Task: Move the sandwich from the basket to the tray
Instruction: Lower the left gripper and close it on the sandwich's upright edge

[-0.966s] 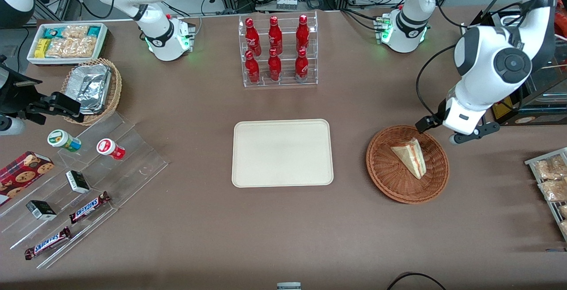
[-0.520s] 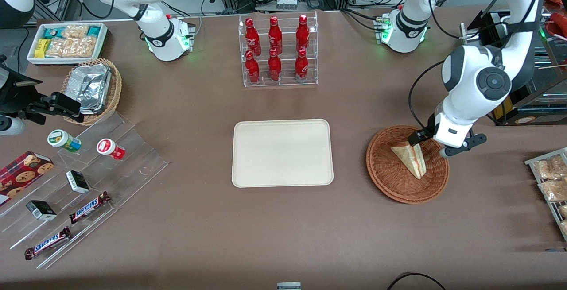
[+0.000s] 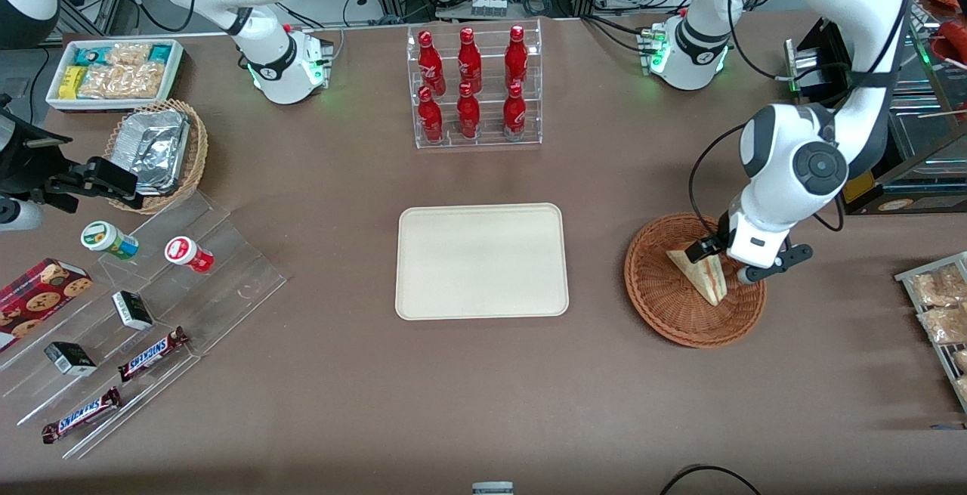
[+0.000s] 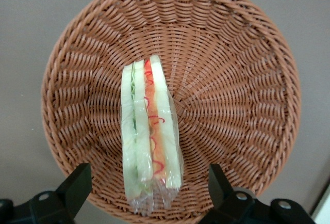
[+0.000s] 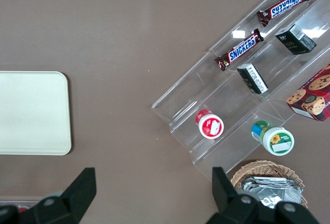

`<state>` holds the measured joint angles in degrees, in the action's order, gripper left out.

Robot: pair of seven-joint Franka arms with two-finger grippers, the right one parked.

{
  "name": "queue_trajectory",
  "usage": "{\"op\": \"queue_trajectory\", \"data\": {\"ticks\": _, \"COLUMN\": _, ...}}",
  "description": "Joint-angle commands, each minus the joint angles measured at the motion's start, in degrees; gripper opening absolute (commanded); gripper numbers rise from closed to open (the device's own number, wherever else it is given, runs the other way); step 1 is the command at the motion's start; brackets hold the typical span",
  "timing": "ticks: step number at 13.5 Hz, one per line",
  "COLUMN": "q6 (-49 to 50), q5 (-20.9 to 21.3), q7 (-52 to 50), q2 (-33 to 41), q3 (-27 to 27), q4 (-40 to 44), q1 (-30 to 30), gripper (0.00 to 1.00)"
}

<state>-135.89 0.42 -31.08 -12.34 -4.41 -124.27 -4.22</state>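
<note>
The sandwich is a wrapped pale wedge with red and green filling, lying in the reddish-brown wicker basket toward the working arm's end of the table. My left gripper hangs low over the basket, just above the sandwich. In the left wrist view the gripper is open, its black fingers standing either side of one end of the sandwich without touching it, over the basket. The cream tray lies bare at mid-table beside the basket, and its corner shows in the right wrist view.
A clear rack of red bottles stands farther from the camera than the tray. Toward the parked arm's end are a tan basket of foil containers, a white bin of snacks and clear steps with candy bars. Packets lie near the basket.
My left gripper has come down and toward the front camera, from the basket's rim to directly over the sandwich. The sandwich, basket and tray have not moved.
</note>
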Motion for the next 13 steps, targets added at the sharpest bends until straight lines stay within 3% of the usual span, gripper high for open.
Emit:
{"op": "queue_trajectory", "data": {"ticks": 1, "q6": -2.0, "q5": 0.7, "q7": -1.7, "q2": -1.8, "q3": 0.1, "q4": 0.3, "q1": -0.4, "gripper": 1.0}}
{"op": "queue_trajectory", "data": {"ticks": 4, "q6": -3.7, "q5": 0.7, "q7": -1.8, "q2": -4.2, "q3": 0.1, "q4": 0.3, "q1": -0.5, "gripper": 1.0}}
{"op": "queue_trajectory", "data": {"ticks": 5, "q6": -4.0, "q5": 0.7, "q7": -2.4, "q2": -4.6, "q3": 0.1, "q4": 0.2, "q1": -0.5, "gripper": 0.93}}
{"op": "queue_trajectory", "data": {"ticks": 7, "q6": -4.7, "q5": 0.7, "q7": -5.3, "q2": -4.8, "q3": 0.1, "q4": 0.1, "q1": -0.5, "gripper": 0.6}}
{"op": "queue_trajectory", "data": {"ticks": 9, "q6": -4.8, "q5": 0.8, "q7": -5.5, "q2": -4.7, "q3": 0.1, "q4": -0.1, "q1": -0.6, "gripper": 0.1}}
{"op": "queue_trajectory", "data": {"ticks": 10, "q6": -4.8, "q5": 0.8, "q7": -5.4, "q2": -4.6, "q3": 0.1, "q4": -0.3, "q1": -0.6, "gripper": 0.0}}
{"op": "queue_trajectory", "data": {"ticks": 13, "q6": -4.6, "q5": 0.8, "q7": -5.0, "q2": -4.4, "q3": 0.1, "q4": 0.0, "q1": -0.5, "gripper": 0.0}}
